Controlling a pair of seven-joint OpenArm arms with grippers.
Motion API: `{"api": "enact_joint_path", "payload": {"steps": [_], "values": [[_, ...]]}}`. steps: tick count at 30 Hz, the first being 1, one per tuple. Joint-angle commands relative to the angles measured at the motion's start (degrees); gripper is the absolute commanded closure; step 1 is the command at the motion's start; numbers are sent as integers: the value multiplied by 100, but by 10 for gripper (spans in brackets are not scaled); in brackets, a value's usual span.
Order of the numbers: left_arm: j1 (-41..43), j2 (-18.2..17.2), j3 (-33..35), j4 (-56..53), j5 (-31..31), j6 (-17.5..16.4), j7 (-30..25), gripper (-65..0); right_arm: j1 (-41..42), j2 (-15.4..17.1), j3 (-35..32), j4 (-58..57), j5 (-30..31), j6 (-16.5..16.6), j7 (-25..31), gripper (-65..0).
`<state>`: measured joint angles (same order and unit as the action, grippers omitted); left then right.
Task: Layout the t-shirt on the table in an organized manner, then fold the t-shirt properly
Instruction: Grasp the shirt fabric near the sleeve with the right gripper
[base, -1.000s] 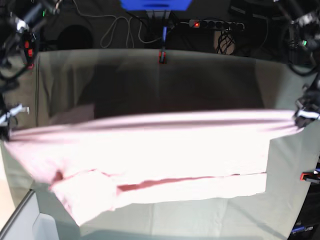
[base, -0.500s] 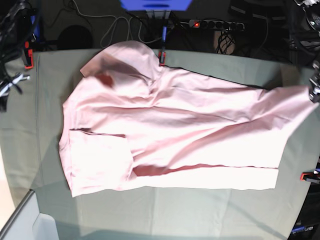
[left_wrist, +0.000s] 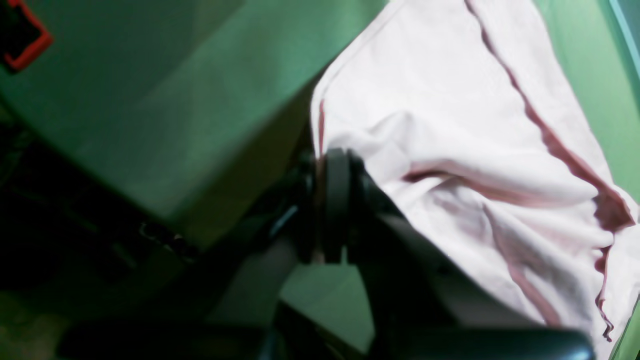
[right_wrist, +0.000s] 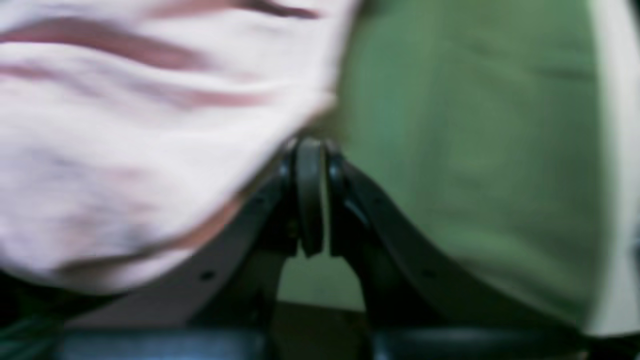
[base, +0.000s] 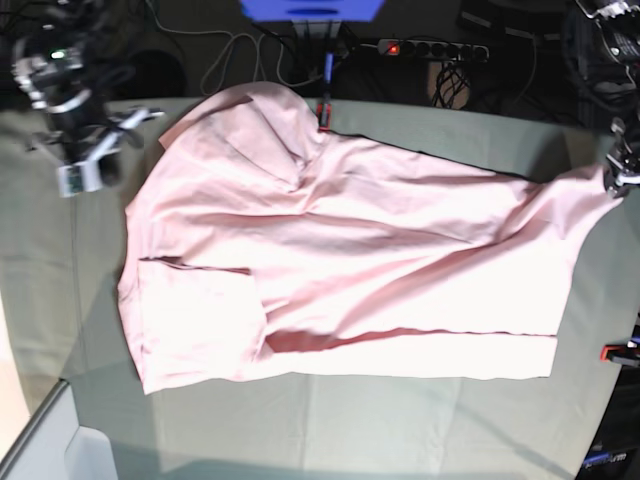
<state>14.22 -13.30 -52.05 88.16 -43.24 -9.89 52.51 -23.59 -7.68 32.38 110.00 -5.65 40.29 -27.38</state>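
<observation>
Tee (base: 340, 270) mostly flat on table (base: 400, 430), plain side up, far sleeve bunched. L gripper (left_wrist: 320, 205) clamps tee corner; R gripper (right_wrist: 310, 195) nearly closed, empty, tee beside it. Smoothing + folds left.

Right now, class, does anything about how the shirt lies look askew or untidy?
Yes. The t-shirt lies skewed and creased on the table: a far corner is folded over, and the left gripper pinches one end.
</observation>
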Motion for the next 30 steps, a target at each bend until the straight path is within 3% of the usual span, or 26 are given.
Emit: {"api": "enact_joint_path", "payload": {"steps": [1, 5, 9, 18, 25, 30], "values": [[-11, -107, -39, 85, -84, -18, -42, -4, -98, -36, 1, 108, 51, -29, 122, -106], [-11, -99, -39, 32, -84, -18, -42, -5, -317, -132, -262, 108, 51, -29, 122, -265], [-28, -99, -39, -152, -102, -18, -42, -5, -484, -132, -535, -15, 77, -29, 122, -353], [-90, -99, -39, -152, -76, -18, -42, -2, -115, -132, -368, -1123, 60, -29, 122, -363], [-90, -99, -39, -152, -67, -18, -42, -2, 263, -132, -183, -771, 60, -29, 131, -362], [-99, -99, -39, -161, -93, -18, -51, -2, 1019, -124, -236, -912, 51, -29, 122, -363]]}}
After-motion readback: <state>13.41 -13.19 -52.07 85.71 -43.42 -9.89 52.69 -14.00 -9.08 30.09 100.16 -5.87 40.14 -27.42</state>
